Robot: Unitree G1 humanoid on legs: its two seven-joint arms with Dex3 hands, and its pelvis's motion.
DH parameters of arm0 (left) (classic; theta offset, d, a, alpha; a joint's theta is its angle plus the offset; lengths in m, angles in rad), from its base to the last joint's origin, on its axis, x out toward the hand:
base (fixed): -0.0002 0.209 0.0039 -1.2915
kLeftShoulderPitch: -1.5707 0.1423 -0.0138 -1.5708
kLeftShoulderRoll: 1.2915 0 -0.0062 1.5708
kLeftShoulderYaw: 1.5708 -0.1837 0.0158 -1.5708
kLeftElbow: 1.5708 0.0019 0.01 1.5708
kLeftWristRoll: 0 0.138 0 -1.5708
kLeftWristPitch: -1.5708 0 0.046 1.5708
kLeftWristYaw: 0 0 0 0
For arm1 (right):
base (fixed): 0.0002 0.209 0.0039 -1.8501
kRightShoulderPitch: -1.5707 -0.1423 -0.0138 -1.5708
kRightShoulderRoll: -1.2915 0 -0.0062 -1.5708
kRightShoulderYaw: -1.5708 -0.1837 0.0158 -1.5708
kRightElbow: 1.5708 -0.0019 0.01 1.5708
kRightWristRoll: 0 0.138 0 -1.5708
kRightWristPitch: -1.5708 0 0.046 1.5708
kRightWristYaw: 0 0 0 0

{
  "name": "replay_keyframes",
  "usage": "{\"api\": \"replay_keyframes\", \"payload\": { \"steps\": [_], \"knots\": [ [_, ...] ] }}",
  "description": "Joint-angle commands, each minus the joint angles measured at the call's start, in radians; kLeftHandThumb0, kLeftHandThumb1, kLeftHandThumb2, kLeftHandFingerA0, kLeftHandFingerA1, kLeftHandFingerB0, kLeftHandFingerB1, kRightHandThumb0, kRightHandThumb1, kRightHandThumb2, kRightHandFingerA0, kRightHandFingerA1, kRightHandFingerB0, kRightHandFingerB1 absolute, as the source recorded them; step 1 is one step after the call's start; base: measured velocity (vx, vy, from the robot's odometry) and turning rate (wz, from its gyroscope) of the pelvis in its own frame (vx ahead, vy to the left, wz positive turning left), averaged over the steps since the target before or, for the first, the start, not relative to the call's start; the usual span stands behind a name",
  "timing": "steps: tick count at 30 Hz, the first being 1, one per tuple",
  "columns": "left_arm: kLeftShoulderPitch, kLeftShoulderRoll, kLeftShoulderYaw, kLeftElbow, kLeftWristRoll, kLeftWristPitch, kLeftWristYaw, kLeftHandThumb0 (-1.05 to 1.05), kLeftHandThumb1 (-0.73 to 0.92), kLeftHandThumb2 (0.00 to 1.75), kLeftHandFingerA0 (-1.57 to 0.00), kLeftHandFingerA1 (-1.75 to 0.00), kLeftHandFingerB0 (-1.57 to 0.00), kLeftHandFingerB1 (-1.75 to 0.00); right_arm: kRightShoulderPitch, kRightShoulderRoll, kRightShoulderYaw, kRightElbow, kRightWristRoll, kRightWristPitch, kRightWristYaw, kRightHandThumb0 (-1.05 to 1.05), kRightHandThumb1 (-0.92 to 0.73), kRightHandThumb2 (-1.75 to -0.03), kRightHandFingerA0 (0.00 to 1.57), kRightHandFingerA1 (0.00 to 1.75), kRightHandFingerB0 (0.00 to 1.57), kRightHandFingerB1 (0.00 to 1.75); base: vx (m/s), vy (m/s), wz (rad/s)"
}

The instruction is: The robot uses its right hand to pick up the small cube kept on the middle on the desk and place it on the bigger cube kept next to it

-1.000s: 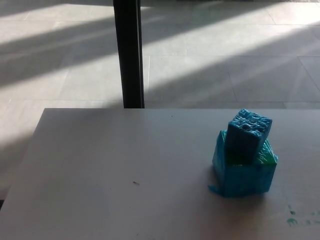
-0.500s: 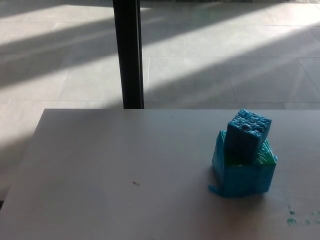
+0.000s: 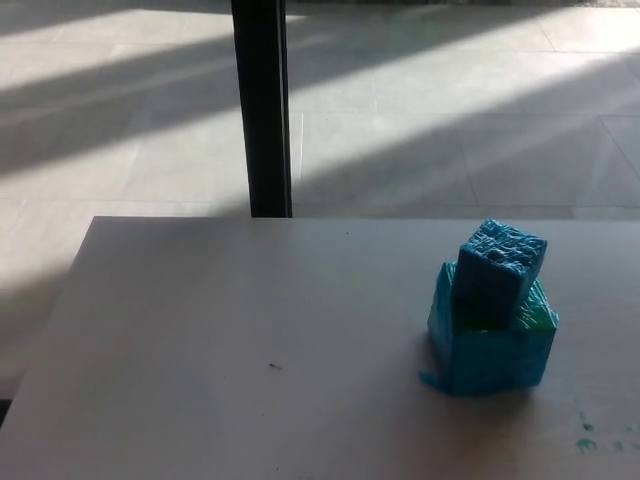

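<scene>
A small blue cube (image 3: 500, 268) with a rough top rests on the bigger turquoise cube (image 3: 492, 352), slightly tilted and turned relative to it. A green patch shows on the bigger cube's top at its right edge. Both stand on the right part of the white desk (image 3: 230, 340). Neither of my hands nor any arm shows in the head view.
A black post (image 3: 264, 105) stands behind the desk's far edge, with sunlit tiled floor beyond. Small green marks (image 3: 592, 435) and a tiny dark speck (image 3: 274, 366) lie on the desk top. The desk's left edge runs diagonally at the lower left.
The whole picture has shifted a few pixels to the right, so the camera moved slightly. The cubes have not moved on the desk.
</scene>
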Motion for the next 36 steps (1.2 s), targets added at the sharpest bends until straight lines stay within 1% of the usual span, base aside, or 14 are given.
{"api": "replay_keyframes", "payload": {
  "steps": [1,10,11,16,17,18,20,22,25,29,30,31,33,36],
  "knots": [
    [-0.001,0.002,0.002,0.003,0.003,-0.021,0.008,-0.87,0.76,1.19,-0.34,-0.59,-0.21,-0.47,0.016,-0.007,0.012,-0.022,0.067,0.026,-0.027,-0.58,-0.77,-0.63,0.09,0.94,0.05,0.60,0.00,0.000,0.00],
    [0.004,0.003,-0.005,-0.004,0.007,-0.024,0.005,-0.92,0.80,1.20,-0.24,-0.54,-0.25,-0.48,0.023,0.000,0.072,-0.072,0.092,0.055,-0.036,-0.58,-0.77,-0.61,0.16,0.88,0.10,0.58,0.00,0.000,0.00],
    [0.001,0.004,-0.005,0.002,0.007,-0.022,0.007,-0.93,0.91,0.76,-0.30,-0.47,-0.32,-0.39,0.032,0.005,0.081,-0.090,0.093,0.056,-0.034,-0.57,-0.76,-0.60,0.18,0.89,0.11,0.59,0.00,0.000,0.00],
    [0.008,0.000,-0.004,-0.006,0.005,-0.033,0.005,-0.83,0.74,1.15,-0.24,-0.55,-0.23,-0.49,0.041,-0.012,0.136,-0.059,0.079,0.024,-0.013,-0.60,-0.74,-0.61,0.23,0.91,0.19,0.60,0.00,0.000,0.00],
    [-0.001,-0.007,-0.001,-0.020,-0.002,-0.020,0.010,-0.88,0.92,0.72,-0.34,-0.48,-0.32,-0.38,0.037,-0.016,0.141,-0.074,0.083,0.031,-0.013,-0.69,-0.58,-0.92,0.39,0.82,0.23,0.62,0.00,0.000,0.00],
    [-0.001,-0.007,-0.002,-0.023,-0.001,-0.021,0.011,-0.86,0.77,1.19,-0.32,-0.58,-0.20,-0.47,0.038,-0.018,0.145,-0.073,0.085,0.027,-0.006,-0.69,-0.59,-0.92,0.33,0.78,0.25,0.62,0.00,0.000,0.00],
    [-0.003,-0.009,-0.008,-0.018,0.008,-0.035,0.014,-0.89,0.92,0.73,-0.23,-0.45,-0.33,-0.40,0.034,-0.024,0.148,-0.059,0.090,0.018,-0.003,-0.69,-0.58,-0.92,0.32,0.77,0.25,0.61,0.00,0.000,0.00],
    [-0.004,-0.009,-0.010,-0.010,0.011,-0.043,0.013,-0.83,0.74,1.16,-0.23,-0.54,-0.24,-0.49,0.028,-0.030,0.151,-0.044,0.092,0.016,-0.005,-0.70,-0.58,-0.92,0.33,0.77,0.25,0.62,0.00,0.000,0.00],
    [-0.007,-0.013,0.004,-0.016,-0.005,-0.026,0.011,-0.89,0.92,0.71,-0.34,-0.47,-0.31,-0.38,0.028,-0.029,0.164,-0.051,0.085,0.014,-0.018,-0.67,-0.59,-0.95,0.43,0.83,0.30,0.64,0.00,0.000,0.00],
    [-0.001,-0.018,0.015,-0.031,-0.013,-0.017,0.011,-0.89,0.92,0.71,-0.35,-0.48,-0.30,-0.39,0.026,-0.029,0.161,-0.049,0.096,0.017,-0.014,-0.59,-0.72,-0.61,0.38,0.92,0.33,0.62,0.00,0.000,0.00],
    [-0.003,-0.013,0.006,-0.028,-0.003,-0.016,0.008,-0.86,0.92,0.72,-0.30,-0.46,-0.29,-0.38,0.029,-0.026,0.162,-0.059,0.098,0.021,-0.016,-0.60,-0.58,-0.96,0.39,0.78,0.31,0.64,0.00,0.000,0.00],
    [-0.002,-0.015,0.010,-0.029,-0.007,-0.018,0.006,-0.85,0.76,1.18,-0.33,-0.59,-0.17,-0.46,0.039,-0.022,0.166,-0.080,0.096,0.026,-0.016,-0.57,-0.73,-0.61,0.37,0.92,0.37,0.62,0.00,0.000,0.00],
    [-0.001,-0.016,0.009,-0.032,-0.004,-0.018,0.010,-0.87,0.92,0.73,-0.34,-0.47,-0.30,-0.38,0.045,-0.017,0.163,-0.094,0.106,0.027,-0.011,-0.56,-0.56,-0.97,0.42,0.79,0.39,0.66,0.00,0.000,0.00],
    [0.001,-0.015,0.008,-0.036,-0.003,-0.019,0.009,-0.87,0.92,0.70,-0.33,-0.47,-0.31,-0.39,0.047,-0.017,0.165,-0.091,0.113,0.026,0.000,-0.59,-0.73,-0.60,0.34,0.92,0.35,0.59,0.00,0.000,0.00]
  ]
}}
